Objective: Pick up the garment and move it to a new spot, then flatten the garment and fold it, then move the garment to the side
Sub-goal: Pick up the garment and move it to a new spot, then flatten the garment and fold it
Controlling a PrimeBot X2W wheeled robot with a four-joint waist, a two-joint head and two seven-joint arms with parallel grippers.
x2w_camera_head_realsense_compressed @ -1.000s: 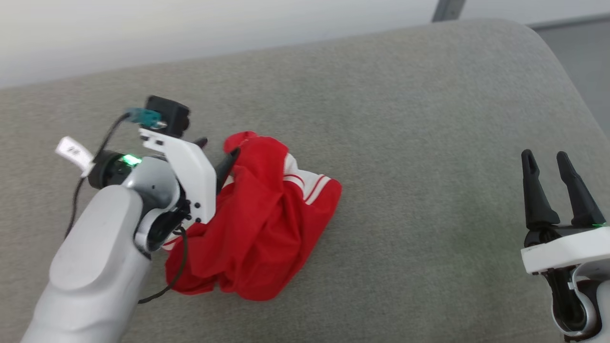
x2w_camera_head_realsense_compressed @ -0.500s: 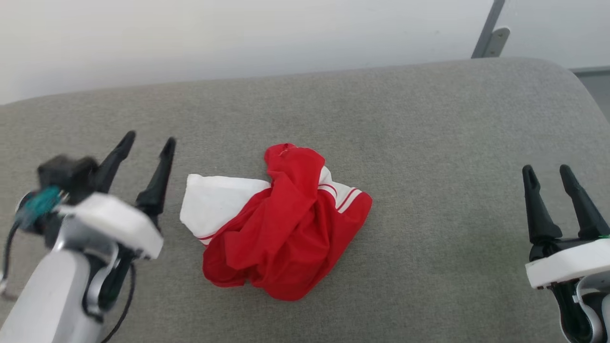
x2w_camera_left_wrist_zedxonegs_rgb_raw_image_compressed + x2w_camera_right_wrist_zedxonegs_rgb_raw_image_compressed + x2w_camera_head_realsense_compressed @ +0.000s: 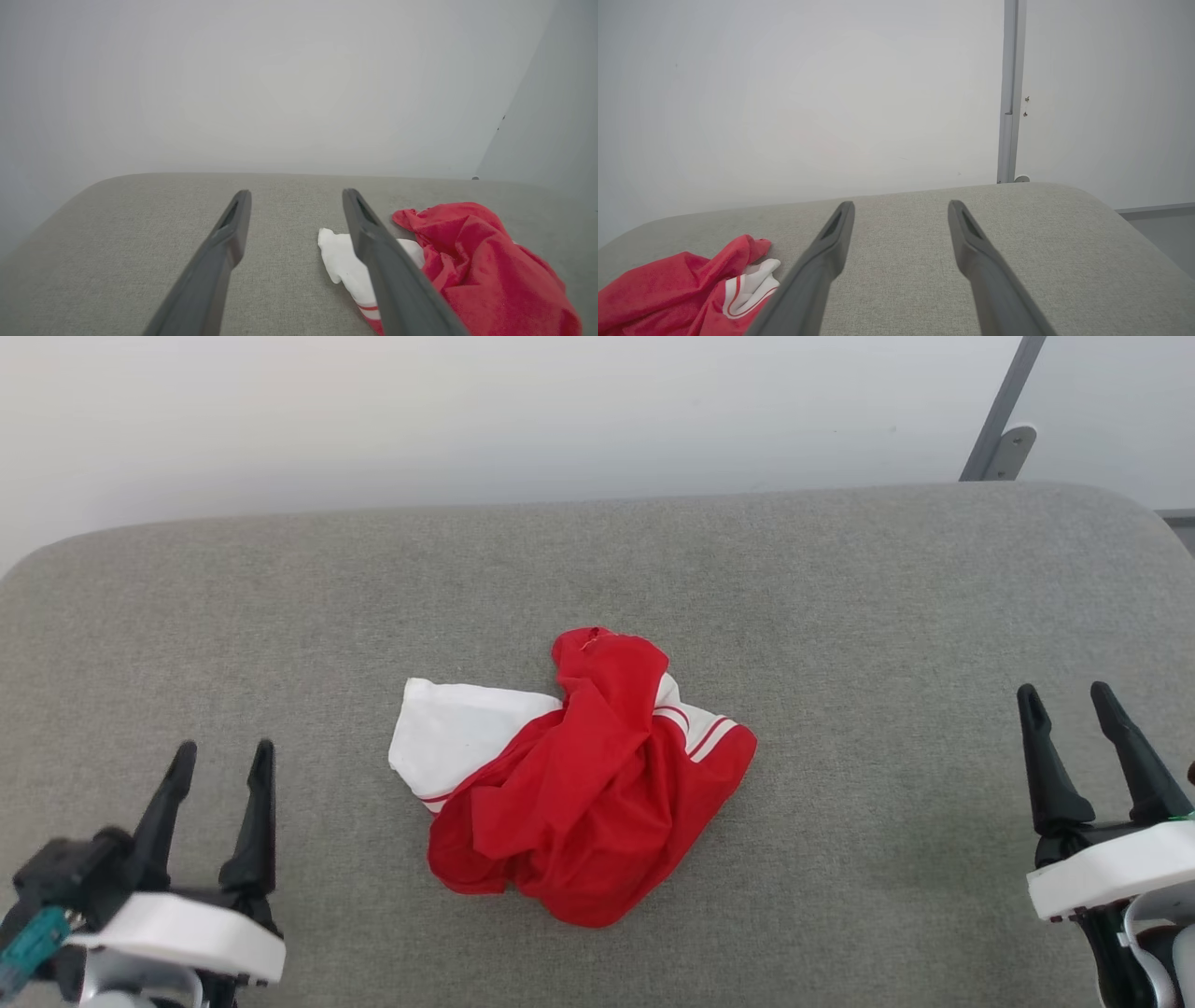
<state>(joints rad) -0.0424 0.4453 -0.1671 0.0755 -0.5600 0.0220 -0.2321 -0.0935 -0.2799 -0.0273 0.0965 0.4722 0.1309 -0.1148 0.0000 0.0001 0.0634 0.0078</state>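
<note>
Left jaws retracted — garment [image 3: 579,793] centred, cushion [image 3: 887,616] edges distant

We are looking at what seems a bare robotics lab or test room, not a lived-in home. A grey fabric-covered surface [image 3: 840,579] with rounded corners is standing against a plain white wall [image 3: 467,420]. A grey metal rail [image 3: 1011,70] is running up that wall, and grey floor [image 3: 1174,233] is showing past one corner. The left claw [image 3: 225,747] and the right claw [image 3: 1064,691] are pointing across the fabric.

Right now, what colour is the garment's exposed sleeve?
White sleeve with red stripes; best in head view.
</note>
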